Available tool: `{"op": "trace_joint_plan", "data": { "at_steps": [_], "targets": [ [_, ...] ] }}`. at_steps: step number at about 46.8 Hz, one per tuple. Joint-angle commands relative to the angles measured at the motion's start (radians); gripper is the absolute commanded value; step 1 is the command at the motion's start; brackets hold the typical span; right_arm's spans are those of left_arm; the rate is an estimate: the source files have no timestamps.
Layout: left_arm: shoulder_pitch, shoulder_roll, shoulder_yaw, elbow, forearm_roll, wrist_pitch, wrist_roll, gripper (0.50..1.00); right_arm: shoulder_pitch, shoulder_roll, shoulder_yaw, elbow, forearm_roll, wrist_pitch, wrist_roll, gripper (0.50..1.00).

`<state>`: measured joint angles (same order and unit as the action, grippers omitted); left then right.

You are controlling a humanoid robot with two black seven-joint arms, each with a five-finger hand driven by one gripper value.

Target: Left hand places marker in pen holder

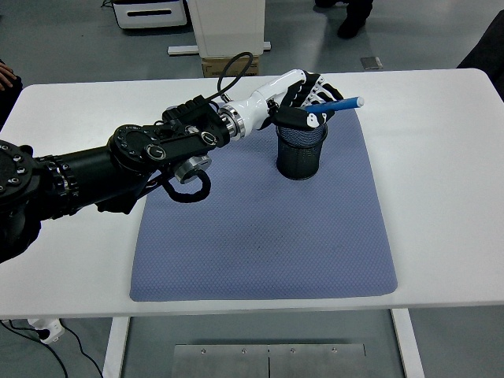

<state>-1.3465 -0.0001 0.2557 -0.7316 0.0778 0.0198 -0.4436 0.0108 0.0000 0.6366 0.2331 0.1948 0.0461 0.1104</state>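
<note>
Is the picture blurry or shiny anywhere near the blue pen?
Head view: sharp all over; the blue marker in the left robot hand shows crisp edges, no motion blur. Head view: even light, no glare on the white table; the black mesh pen holder casts only a faint shadow.

A mat (260, 228) lies on the table (441, 173), and the pen holder (300, 152) stands upright on the mat's far part. The left hand (303, 98) is just above the holder's far rim, its arm reaching in from the left across the mat's far-left corner. The marker (335, 106) is in the hand, slanting up and out to its right, with its lower end over the holder's mouth. Most of the mat lies nearer than the hand. 1 person's hand (6, 75) shows far to its left.
</note>
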Motion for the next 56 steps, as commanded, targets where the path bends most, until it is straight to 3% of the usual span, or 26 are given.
{"op": "trace_joint_plan", "data": {
  "at_steps": [1, 5, 12, 26, 33, 34, 48, 56],
  "targets": [
    [0.007, 0.0, -0.015, 0.0, -0.021, 0.0, 0.0, 0.61, 0.002, 0.0, 0.0, 0.0, 0.0, 0.0, 0.0, 1.0],
    [0.018, 0.0, -0.024, 0.0, -0.05, 0.003, -0.003, 0.66, 0.0, 0.0, 0.0, 0.0, 0.0, -0.002, 0.0, 1.0],
    [0.021, 0.0, -0.036, -0.002, -0.102, 0.002, -0.006, 0.795, 0.002, 0.0, 0.0, 0.0, 0.0, 0.0, 0.0, 1.0],
    [0.027, 0.0, -0.127, -0.002, -0.132, -0.001, -0.01, 0.853, 0.0, 0.0, 0.0, 0.0, 0.0, 0.0, 0.0, 1.0],
    [0.026, 0.032, -0.191, -0.002, -0.133, -0.008, -0.04, 0.947, 0.0, 0.0, 0.0, 0.0, 0.0, 0.0, 0.0, 1.0],
    [0.027, 0.058, -0.213, -0.002, -0.132, -0.006, -0.05, 0.999, 0.001, 0.0, 0.0, 0.0, 0.0, 0.0, 0.0, 1.0],
    [0.066, 0.147, -0.243, 0.005, -0.121, 0.011, -0.049, 1.0, 0.001, 0.0, 0.0, 0.0, 0.0, 0.0, 0.0, 1.0],
    [0.147, 0.169, -0.245, 0.047, -0.116, 0.132, -0.055, 1.0, 0.002, 0.0, 0.0, 0.0, 0.0, 0.0, 0.0, 1.0]
  ]
}}
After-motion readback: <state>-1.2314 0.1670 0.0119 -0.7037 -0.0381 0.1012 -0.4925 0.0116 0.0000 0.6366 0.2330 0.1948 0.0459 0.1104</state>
